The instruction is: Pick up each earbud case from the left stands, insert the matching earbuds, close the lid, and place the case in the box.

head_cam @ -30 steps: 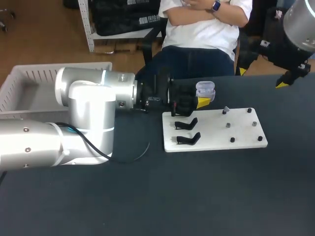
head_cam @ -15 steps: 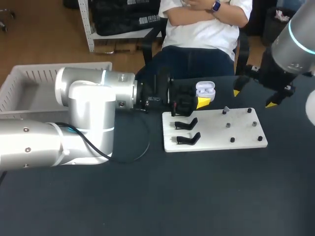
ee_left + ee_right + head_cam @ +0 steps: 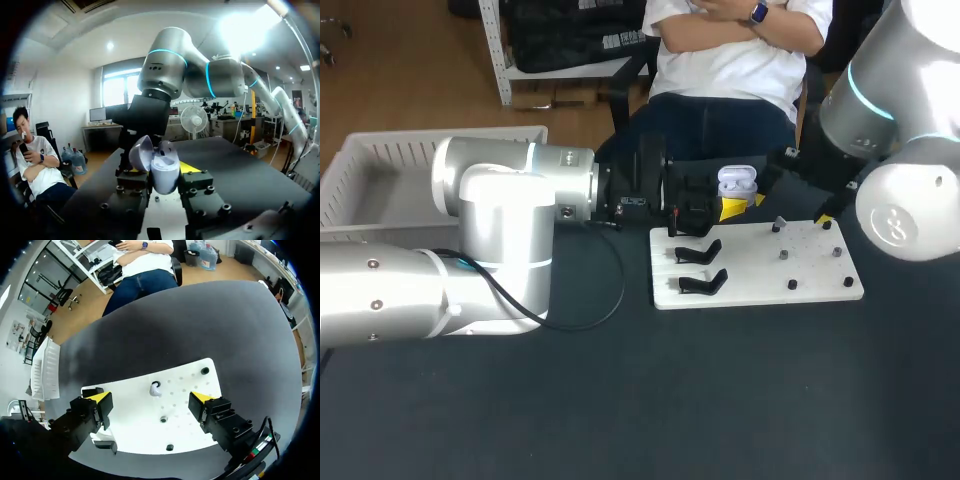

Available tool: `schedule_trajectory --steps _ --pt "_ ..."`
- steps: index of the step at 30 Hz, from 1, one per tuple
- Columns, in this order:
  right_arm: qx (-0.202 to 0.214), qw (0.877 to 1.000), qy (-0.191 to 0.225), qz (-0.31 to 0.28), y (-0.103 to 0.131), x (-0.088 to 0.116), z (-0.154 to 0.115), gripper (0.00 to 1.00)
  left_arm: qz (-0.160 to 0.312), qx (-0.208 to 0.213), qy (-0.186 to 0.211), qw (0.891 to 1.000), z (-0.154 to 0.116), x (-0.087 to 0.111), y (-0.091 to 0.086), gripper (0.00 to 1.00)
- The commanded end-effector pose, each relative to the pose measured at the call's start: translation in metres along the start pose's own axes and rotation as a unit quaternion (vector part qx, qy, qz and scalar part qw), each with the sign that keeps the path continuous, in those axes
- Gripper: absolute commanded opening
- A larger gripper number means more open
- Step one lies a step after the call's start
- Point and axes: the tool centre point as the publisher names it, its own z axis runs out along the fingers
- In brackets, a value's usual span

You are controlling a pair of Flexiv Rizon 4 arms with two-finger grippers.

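Near the far edge of the dark, matte table (image 3: 650,400), a small glossy white earbud case (image 3: 737,184) was held clamped between the fingers of the left pincer (image 3: 163,184), its rounded lid tipped open. Just beside it a flat white board (image 3: 755,290) was laid, with two curved black stands (image 3: 699,252) on its left part and short dark pegs (image 3: 791,285) on its right. The right pincer (image 3: 150,399) was held above the board with its fingers spread wide apart, and a single white earbud (image 3: 155,388) was seen on the board under the gap. A slatted white box (image 3: 380,165) was seen at the table's far left, well apart from the board. A wide stretch of dark tabletop was seen between the board and the near edge.
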Motion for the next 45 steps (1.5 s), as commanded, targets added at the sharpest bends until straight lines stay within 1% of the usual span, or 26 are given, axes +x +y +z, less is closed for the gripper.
schedule_trajectory --steps 1,10,17,18,20,23,26,27,28,29,32,35,41,43,45 --pt "-0.003 1.000 -0.031 0.004 0.002 0.004 0.016 1.00 0.002 -0.004 -0.003 1.000 0.000 0.001 -0.002 0.00" --pt "0.003 1.000 -0.025 0.011 0.003 0.004 0.024 1.00 0.002 -0.004 -0.003 1.000 0.000 0.001 -0.002 0.00" --pt "0.004 1.000 -0.010 0.019 -0.001 0.008 0.031 1.00 0.002 -0.004 -0.003 1.000 0.000 0.001 -0.002 0.00" --pt "0.005 1.000 -0.009 0.021 -0.002 0.008 0.031 0.93 0.002 -0.004 -0.003 1.000 0.000 0.001 -0.002 0.00" --pt "0.004 1.000 -0.008 0.027 -0.003 0.007 0.031 0.89 0.002 -0.004 -0.003 1.000 0.000 0.001 -0.002 0.00" --pt "0.003 1.000 -0.006 0.031 -0.005 0.006 0.031 0.80 0.002 -0.004 -0.003 1.000 0.000 0.001 -0.002 0.00" --pt "0.004 0.999 -0.003 0.032 -0.005 0.005 0.032 0.76 0.002 -0.004 -0.003 1.000 0.000 0.001 -0.002 0.00" --pt "0.005 0.999 -0.001 0.032 -0.005 0.004 0.032 0.73 0.002 -0.004 -0.003 1.000 0.000 0.001 -0.002 0.00" --pt "0.005 0.999 0.000 0.033 -0.005 0.004 0.033 0.64 0.002 -0.004 -0.003 1.000 0.000 0.001 -0.002 0.00" --pt "0.005 0.999 0.000 0.034 -0.005 0.004 0.033 0.58 0.002 -0.004 -0.003 1.000 0.000 0.001 -0.002 0.00" --pt "0.009 0.999 0.005 0.034 -0.005 0.004 0.034 0.49 0.002 -0.004 -0.003 1.000 0.000 0.001 -0.002 0.00" --pt "0.010 0.999 0.008 0.034 -0.006 0.004 0.036 0.46 0.002 -0.004 -0.003 1.000 0.000 0.001 -0.002 0.00" --pt "0.008 0.999 0.012 0.035 -0.004 0.006 0.039 0.45 0.002 -0.004 -0.003 1.000 0.000 0.001 -0.002 0.00" --pt "0.008 0.999 0.015 0.034 -0.003 0.007 0.040 0.41 0.002 -0.004 -0.003 1.000 0.000 0.001 -0.002 0.00" --pt "0.008 0.999 0.015 0.035 -0.003 0.007 0.041 0.41 0.002 -0.004 -0.003 1.000 0.000 0.001 -0.002 0.00"
